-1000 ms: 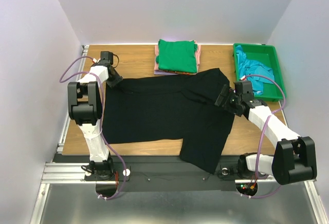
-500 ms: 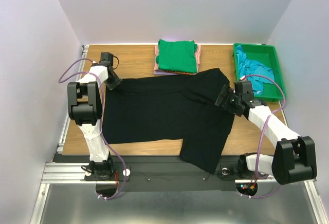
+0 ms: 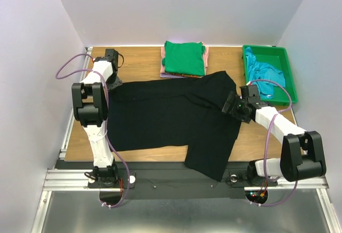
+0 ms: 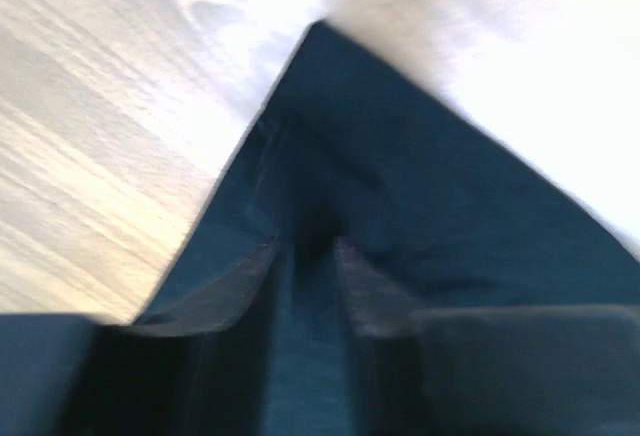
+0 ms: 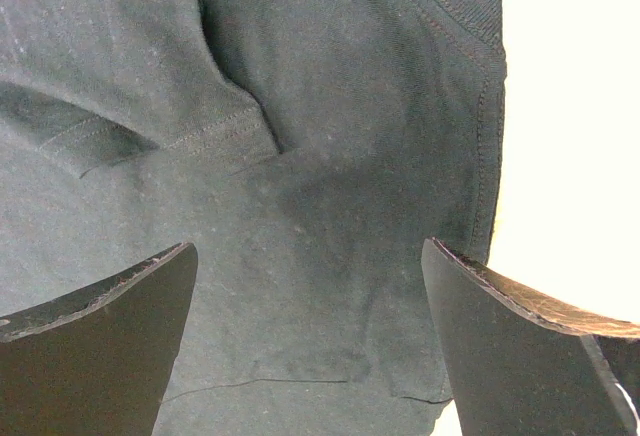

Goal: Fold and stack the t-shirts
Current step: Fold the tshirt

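Note:
A large black t-shirt [image 3: 165,115] lies spread across the table, with one part hanging over the near edge. My left gripper [image 3: 116,84] is at the shirt's far left corner. In the left wrist view the gripper [image 4: 308,248] is partly open around a pinch of the black cloth [image 4: 420,176], which rises to a point. My right gripper [image 3: 231,106] is wide open over the shirt's right side. In the right wrist view the gripper [image 5: 308,246] holds nothing, with the cloth [image 5: 330,106] flat below it. A folded green t-shirt [image 3: 184,57] tops a stack with pink and lilac edges [image 3: 162,67].
A rigid green tray [image 3: 267,48] at the far right holds a crumpled teal t-shirt [image 3: 264,72]. Bare wood [image 3: 139,62] shows between the left arm and the stack. White walls close in the table at the back and both sides.
My left wrist has swung back and left, drawing the shirt's far left corner outward. My right gripper has lowered slightly over the shirt.

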Robot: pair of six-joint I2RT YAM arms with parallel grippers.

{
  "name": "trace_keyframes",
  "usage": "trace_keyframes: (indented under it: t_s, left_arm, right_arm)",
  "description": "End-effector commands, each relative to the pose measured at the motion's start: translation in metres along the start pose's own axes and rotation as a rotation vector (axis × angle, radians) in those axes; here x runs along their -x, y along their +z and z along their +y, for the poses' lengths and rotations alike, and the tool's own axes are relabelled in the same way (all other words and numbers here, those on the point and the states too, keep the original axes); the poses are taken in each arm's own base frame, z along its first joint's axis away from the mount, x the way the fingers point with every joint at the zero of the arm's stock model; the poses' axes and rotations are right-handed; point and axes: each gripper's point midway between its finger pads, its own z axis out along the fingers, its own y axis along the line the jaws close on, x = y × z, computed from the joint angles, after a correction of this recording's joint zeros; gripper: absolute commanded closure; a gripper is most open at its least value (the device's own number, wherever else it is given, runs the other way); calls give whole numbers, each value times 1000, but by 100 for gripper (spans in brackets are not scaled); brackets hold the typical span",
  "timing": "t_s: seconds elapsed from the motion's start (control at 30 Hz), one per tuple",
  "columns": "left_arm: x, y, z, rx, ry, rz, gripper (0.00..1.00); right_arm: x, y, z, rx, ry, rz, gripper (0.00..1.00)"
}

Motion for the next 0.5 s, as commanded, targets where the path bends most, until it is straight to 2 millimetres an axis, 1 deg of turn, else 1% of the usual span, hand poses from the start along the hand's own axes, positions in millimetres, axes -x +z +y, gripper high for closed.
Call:
trace_keyframes:
  t_s: [0.0,0.07,0.1,0.13,0.2,0.23,0.27,0.3,0.33,0.37,0.4,0.43,0.47]
  left_arm:
    - [-5,-8,11,82,55,0,50]
    - [-1,-18,12,68,46,-17,49]
    - [2,-22,14,74,35,-30,47]
    - [7,-31,19,90,13,-55,45]
    - [9,-38,23,97,-3,-69,43]
    - [11,-45,19,61,-13,-79,43]
    - [11,-48,16,34,-14,-79,43]
    - [4,-45,16,19,-10,-64,43]
    - [7,-53,4,-59,-20,-79,43]
    - [-1,-50,2,-82,-16,-66,43]
    - [5,-56,-6,-132,-23,-85,43]
    - [1,-59,-21,-215,-8,-78,42]
    - [-2,-60,-30,-260,3,-74,40]
  right_arm:
    - [21,-10,11,49,-15,-70,0]
    - [23,-14,13,58,-17,-84,0]
    - [23,-15,13,60,-20,-85,0]
    - [24,-17,14,65,-20,-92,0]
    - [24,-18,14,67,-23,-95,0]
    - [25,-18,14,67,-23,-99,0]
    - [25,-19,14,69,-23,-99,0]
    - [25,-19,14,69,-25,-99,0]
    - [22,-20,19,95,-27,-87,0]
    - [22,-21,19,102,-36,-86,0]
    - [21,-21,21,110,-38,-82,0]
    - [22,-22,22,115,-42,-84,0]
    - [23,-22,21,113,-41,-87,0]
